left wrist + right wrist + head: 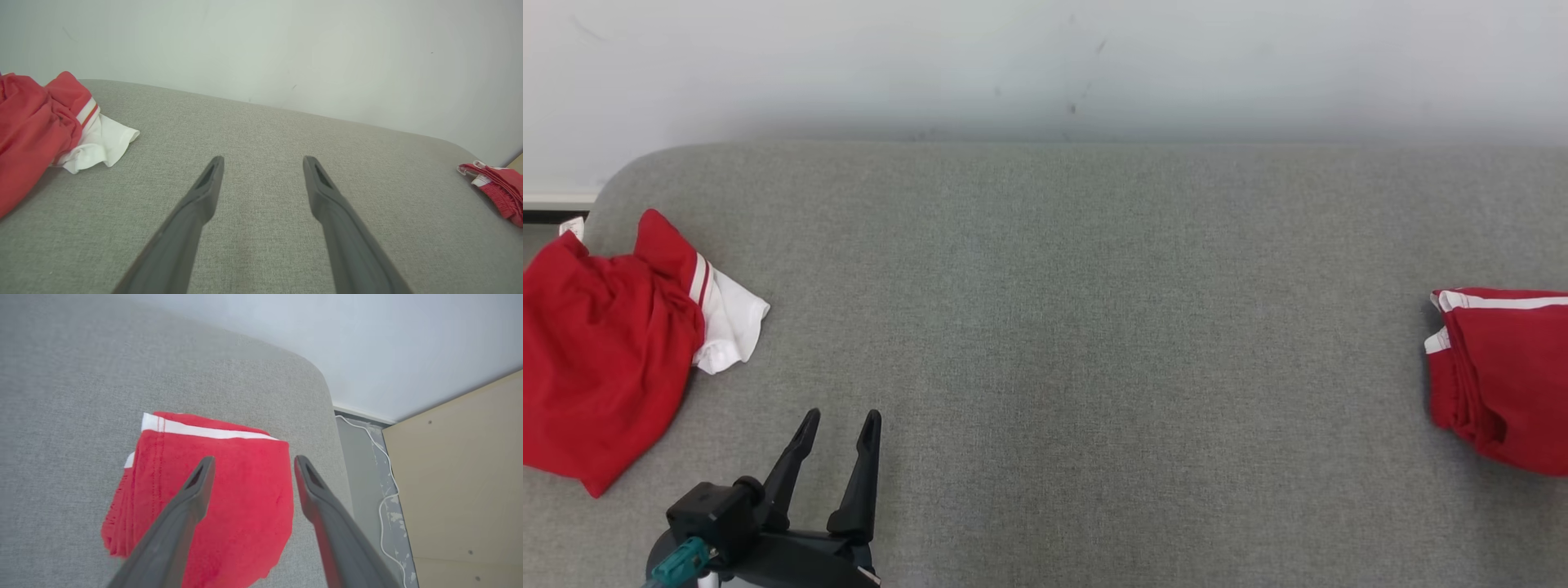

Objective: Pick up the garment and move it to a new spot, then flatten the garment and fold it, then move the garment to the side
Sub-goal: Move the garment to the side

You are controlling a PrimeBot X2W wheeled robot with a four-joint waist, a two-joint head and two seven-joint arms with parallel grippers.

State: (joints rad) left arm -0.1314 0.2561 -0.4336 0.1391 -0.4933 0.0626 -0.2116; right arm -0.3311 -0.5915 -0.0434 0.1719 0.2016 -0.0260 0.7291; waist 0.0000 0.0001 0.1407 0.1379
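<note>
The crumpled red and white cloth garment (605, 351) lies in a messy heap at the far left of the head view, on the flat grey fabric top (1094, 327). Its long side runs up and down the frame. The left gripper (842, 418) is at the lower left, near the heap's right side, fingers wide apart and empty. I think the left arm is nearer. At the far right lies a folded red cloth garment (1503, 376). The right gripper (254, 461) hangs over it, fingers apart, holding nothing.
</note>
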